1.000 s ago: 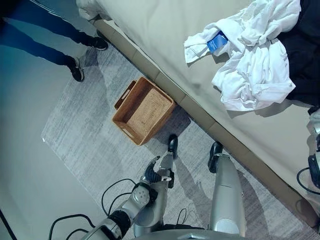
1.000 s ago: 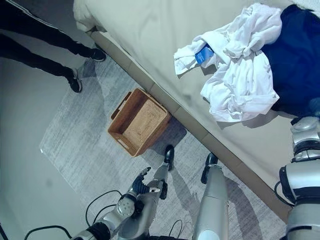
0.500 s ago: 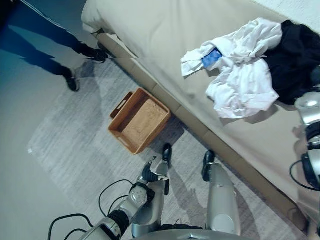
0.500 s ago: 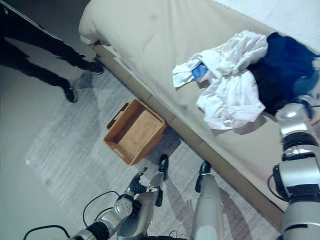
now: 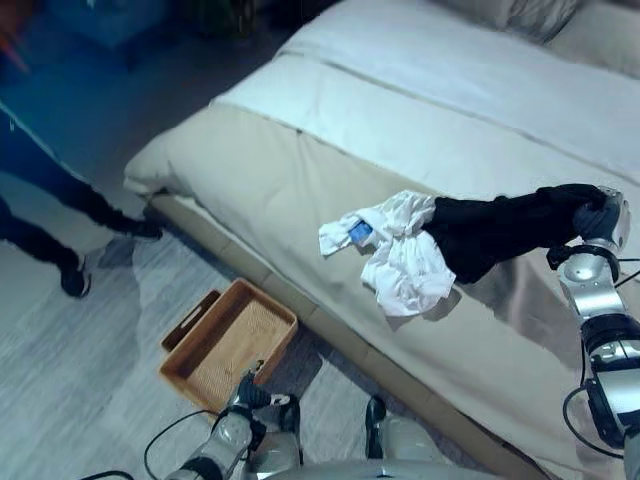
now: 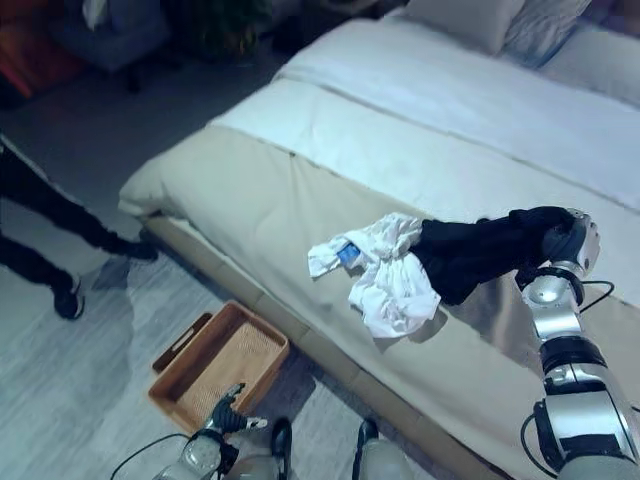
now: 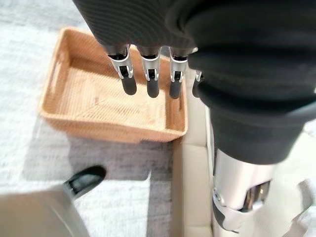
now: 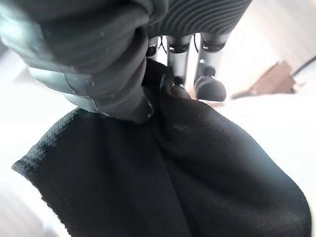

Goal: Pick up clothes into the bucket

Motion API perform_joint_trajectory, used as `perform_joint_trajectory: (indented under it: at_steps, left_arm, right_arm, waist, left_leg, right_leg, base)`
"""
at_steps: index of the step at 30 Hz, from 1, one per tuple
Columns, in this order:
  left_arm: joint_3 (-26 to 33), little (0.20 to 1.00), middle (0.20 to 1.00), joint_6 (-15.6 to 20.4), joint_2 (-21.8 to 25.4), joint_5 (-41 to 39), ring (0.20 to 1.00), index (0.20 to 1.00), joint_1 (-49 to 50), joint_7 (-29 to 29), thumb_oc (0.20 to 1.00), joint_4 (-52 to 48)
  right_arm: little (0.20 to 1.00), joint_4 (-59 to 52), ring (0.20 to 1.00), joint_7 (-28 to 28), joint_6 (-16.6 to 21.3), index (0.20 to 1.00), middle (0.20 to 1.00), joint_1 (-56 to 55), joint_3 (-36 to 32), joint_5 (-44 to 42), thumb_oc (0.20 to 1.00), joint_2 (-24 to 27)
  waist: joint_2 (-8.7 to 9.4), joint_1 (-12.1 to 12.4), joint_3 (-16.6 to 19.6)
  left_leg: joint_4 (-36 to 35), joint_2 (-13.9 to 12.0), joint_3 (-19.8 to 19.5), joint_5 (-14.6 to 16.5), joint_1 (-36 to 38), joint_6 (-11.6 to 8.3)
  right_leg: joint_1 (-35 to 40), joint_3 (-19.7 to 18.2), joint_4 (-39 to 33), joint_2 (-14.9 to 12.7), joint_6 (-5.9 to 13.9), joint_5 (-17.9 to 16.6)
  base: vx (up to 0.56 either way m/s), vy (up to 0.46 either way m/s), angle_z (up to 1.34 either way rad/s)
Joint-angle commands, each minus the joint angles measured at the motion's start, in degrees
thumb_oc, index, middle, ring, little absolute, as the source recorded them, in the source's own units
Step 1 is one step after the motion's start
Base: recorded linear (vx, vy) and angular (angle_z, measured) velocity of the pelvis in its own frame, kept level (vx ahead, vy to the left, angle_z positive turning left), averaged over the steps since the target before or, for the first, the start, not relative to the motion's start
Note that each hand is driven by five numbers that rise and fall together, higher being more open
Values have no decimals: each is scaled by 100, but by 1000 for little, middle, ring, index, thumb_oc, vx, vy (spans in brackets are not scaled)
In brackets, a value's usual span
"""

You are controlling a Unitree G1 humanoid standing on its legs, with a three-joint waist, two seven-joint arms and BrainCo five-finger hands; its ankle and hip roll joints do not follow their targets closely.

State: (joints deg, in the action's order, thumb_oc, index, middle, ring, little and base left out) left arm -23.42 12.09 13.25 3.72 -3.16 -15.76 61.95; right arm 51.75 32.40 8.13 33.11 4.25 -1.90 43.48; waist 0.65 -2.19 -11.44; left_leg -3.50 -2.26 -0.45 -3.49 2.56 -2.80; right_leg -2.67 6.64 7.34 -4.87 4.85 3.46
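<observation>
A black garment (image 5: 500, 225) is being lifted off the beige bed cover by one end. Its far end is pinched in my right hand (image 5: 605, 215), whose fingers (image 8: 174, 74) and thumb close on the dark cloth (image 8: 173, 182). A crumpled white garment (image 5: 405, 260) with a blue patch lies beside it, touching its near end. On the rug against the bed stands an empty woven basket (image 5: 235, 345). My left hand (image 5: 248, 398) hangs low just beside that basket with straight fingers (image 7: 148, 74) and holds nothing.
The bed (image 5: 300, 190) runs across the view, with white sheets and pillows (image 6: 480, 20) at the far end. A person's legs (image 5: 60, 230) stand on the floor to the left. A grey rug (image 5: 90, 380) lies under the basket.
The camera has swung up to take in the whole bed. My right hand has risen up off the bed and closed on the black garment, now drawn out long. My left hand stays by the basket.
</observation>
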Motion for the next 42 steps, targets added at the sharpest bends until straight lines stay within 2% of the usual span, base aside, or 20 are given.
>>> perform_joint_trajectory:
  at_steps: [1, 6, 10, 11, 13, 20, 23, 28, 32, 35, 36, 42]
  left_arm:
    - [124, 1000, 1000, 131, 62, 142, 1000, 1000, -55, 119, 1000, -88]
    - [316, 1000, 1000, 209, 154, -376, 1000, 1000, 67, 241, 1000, -989]
    - [271, 1000, 1000, 197, 195, -673, 1000, 1000, 61, 403, 1000, -1543]
    - [230, 1000, 1000, 258, 304, -875, 1000, 1000, 34, 503, 1000, -2197]
    - [177, 1000, 1000, 319, 365, -1056, 1000, 1000, -83, 581, 1000, -2636]
    - [-78, 1000, 1000, 414, 485, -1321, 1000, 1000, -702, 635, 1000, -3904]
    - [-219, 1000, 1000, 424, 575, -1368, 1000, 1000, -1080, 691, 1000, -4459]
    - [-408, 1000, 1000, 381, 592, -1400, 1000, 1000, -1550, 779, 1000, -5001]
    - [-591, 1000, 1000, 286, 442, -1529, 1000, 1000, -1710, 923, 1000, -5233]
    - [-656, 1000, 1000, 271, 382, -1538, 1000, 1000, -1733, 950, 1000, -5211]
    - [-770, 1000, 1000, 211, 306, -1430, 1000, 1000, -1813, 958, 1000, -5129]
    - [-1096, 1000, 1000, 34, 40, -1047, 1000, 1000, -2162, 1004, 1000, -4655]
  right_arm:
    - [200, -289, 200, 66, 221, 200, 200, 58, -223, 91, 200, 386]
    - [200, -996, 200, 139, 185, 200, 200, -75, -483, 182, 200, 545]
    - [200, -1628, 200, 302, 162, 200, 200, -256, -794, 254, 200, 472]
    - [200, -1906, 200, 393, 165, 200, 200, -315, -963, 292, 200, 457]
    - [200, -2155, 200, 522, 187, 200, 200, -244, -1053, 302, 200, 433]
    - [200, -2886, 200, 868, 263, 200, 200, 281, -1010, 412, 200, 281]
    - [200, -3345, 200, 850, 313, 200, 200, 551, -848, 484, 200, 202]
    - [200, -4168, 200, 407, 428, 200, 200, 792, -420, 404, 200, -82]
    - [200, -5015, 200, -309, 613, 200, 200, 528, -84, 133, 200, -415]
    - [200, -5175, 200, -452, 672, 200, 200, 429, -33, 5, 200, -488]
    - [200, -5402, 200, -687, 771, 200, 200, 286, 69, -244, 200, -686]
    - [200, -6019, 200, -1334, 862, 200, 200, 96, 431, -677, 200, -961]
  waist:
    - [359, 61, 456]
    - [364, 85, 746]
    - [345, 81, 873]
    - [321, 83, 927]
    - [306, 73, 976]
    - [285, 40, 1051]
    - [270, -3, 1052]
    - [272, -71, 1039]
    - [258, -145, 1013]
    - [255, -154, 1008]
    - [254, -179, 996]
    - [247, -240, 984]
  left_leg:
    - [524, 255, -23, 771, 39, 44]
    - [447, 285, 37, 816, 267, 80]
    - [391, 321, 44, 782, 379, 121]
    - [374, 331, 33, 796, 440, 135]
    - [367, 337, 24, 810, 485, 147]
    - [317, 333, 29, 815, 592, 160]
    - [308, 321, 42, 810, 603, 162]
    - [306, 301, 96, 810, 641, 166]
    - [345, 271, 151, 821, 648, 167]
    - [350, 260, 153, 823, 653, 164]
    - [356, 248, 158, 823, 656, 163]
    - [360, 227, 175, 809, 654, 153]
  right_leg:
    - [210, -44, -231, -315, 443, -312]
    - [430, -51, -358, -340, 473, -317]
    - [539, -29, -409, -384, 474, -362]
    - [616, -10, -423, -410, 475, -354]
    - [668, -3, -441, -428, 481, -354]
    - [749, -24, -487, -432, 478, -354]
    - [736, -51, -480, -424, 468, -351]
    - [741, -95, -496, -409, 454, -366]
    - [733, -146, -486, -379, 431, -351]
    - [734, -146, -476, -376, 425, -344]
    - [736, -162, -468, -369, 421, -336]
    - [745, -162, -459, -351, 411, -316]
  base:
    - [49, 49, -24]
    - [22, 28, -13]
    - [8, 6, 1]
    - [0, 0, 0]
    - [0, 0, 0]
    - [2, 1, 1]
    - [1, -2, -1]
    - [-2, -12, -3]
    - [-5, -21, -10]
    - [-1, -14, -9]
    - [0, 0, 0]
    - [0, 0, 0]
